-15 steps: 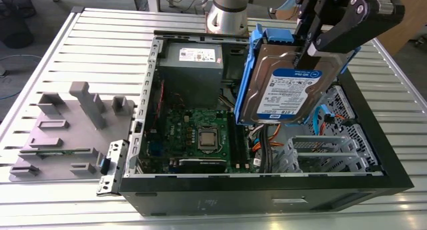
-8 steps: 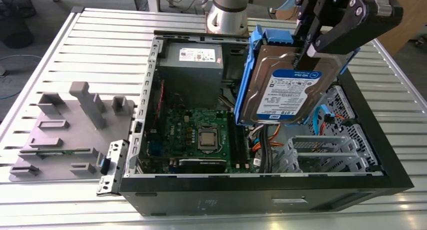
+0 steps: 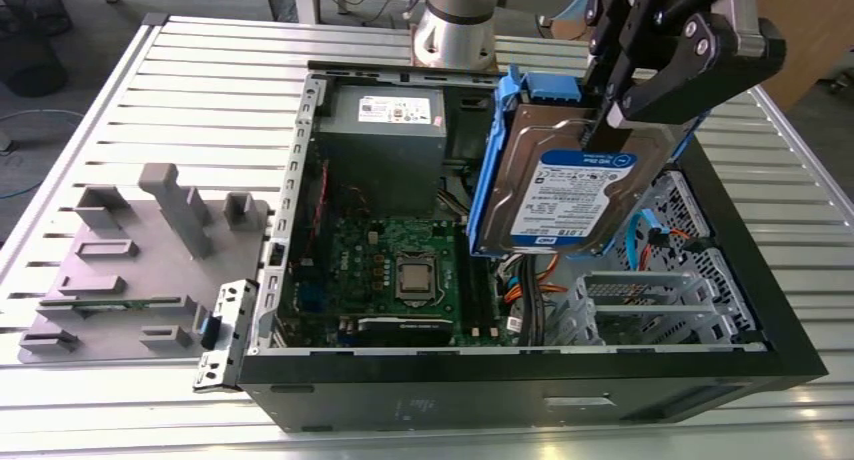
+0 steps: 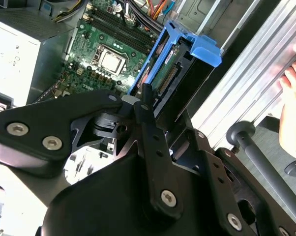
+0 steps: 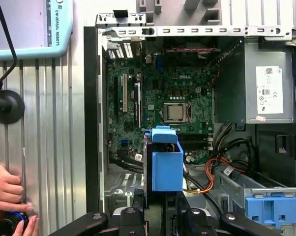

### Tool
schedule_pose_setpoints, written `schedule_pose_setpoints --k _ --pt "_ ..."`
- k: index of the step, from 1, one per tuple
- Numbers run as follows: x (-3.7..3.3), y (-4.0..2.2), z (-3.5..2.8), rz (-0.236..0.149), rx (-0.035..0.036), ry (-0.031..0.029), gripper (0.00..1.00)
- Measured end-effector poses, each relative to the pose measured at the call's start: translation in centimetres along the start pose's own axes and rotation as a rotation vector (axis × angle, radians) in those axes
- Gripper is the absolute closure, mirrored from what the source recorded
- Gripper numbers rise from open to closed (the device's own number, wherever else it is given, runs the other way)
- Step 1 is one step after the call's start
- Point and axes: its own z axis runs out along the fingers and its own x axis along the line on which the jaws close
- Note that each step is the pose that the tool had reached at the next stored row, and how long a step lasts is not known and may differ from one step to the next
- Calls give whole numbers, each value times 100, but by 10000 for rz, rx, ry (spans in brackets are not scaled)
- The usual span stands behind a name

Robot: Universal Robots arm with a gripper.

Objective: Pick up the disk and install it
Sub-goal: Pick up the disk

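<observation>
One arm is at work here, so read the exterior view from its left across. At nine o'clock of the case lies a matte grey fixture plate (image 3: 134, 270), moulded with blocky upright posts and slots, flat on the ribbed metal table (image 3: 174, 90). Next comes the open black computer case (image 3: 534, 395), a sheet-metal box on its side. A green motherboard (image 3: 387, 250) lies flat on its floor, with a square silver processor (image 3: 415, 277) near the middle. At twelve o'clock of the board sits the grey power supply (image 3: 380, 140), a plain steel box with a white sticker. At two o'clock of the board your arm comes down steeply from above, and its black gripper (image 3: 611, 130) is clamped on the upper end of the disk (image 3: 567, 200). The disk hangs on edge, slightly tilted, over the orange cables (image 3: 534, 270). It is a smooth silver rectangle with a white-and-blue label, and a blue plastic bracket (image 3: 503, 160) runs along its edges. Whether its lower edge touches anything you cannot tell. At five o'clock of the disk stands the perforated metal drive cage (image 3: 654, 315). In the second wrist view the thin fingers (image 4: 147, 113) press on either side of the disk's connector end. In the first wrist view a person's hand (image 5: 5, 189) rests on the table outside the case.
</observation>
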Motion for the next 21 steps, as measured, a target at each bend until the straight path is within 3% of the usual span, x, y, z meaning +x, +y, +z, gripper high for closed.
schedule_pose_setpoints --k 8,21 --pt "-1 -28 7 -2 -3 1 65" --pt "-15 -327 15 0 -67 3 65"
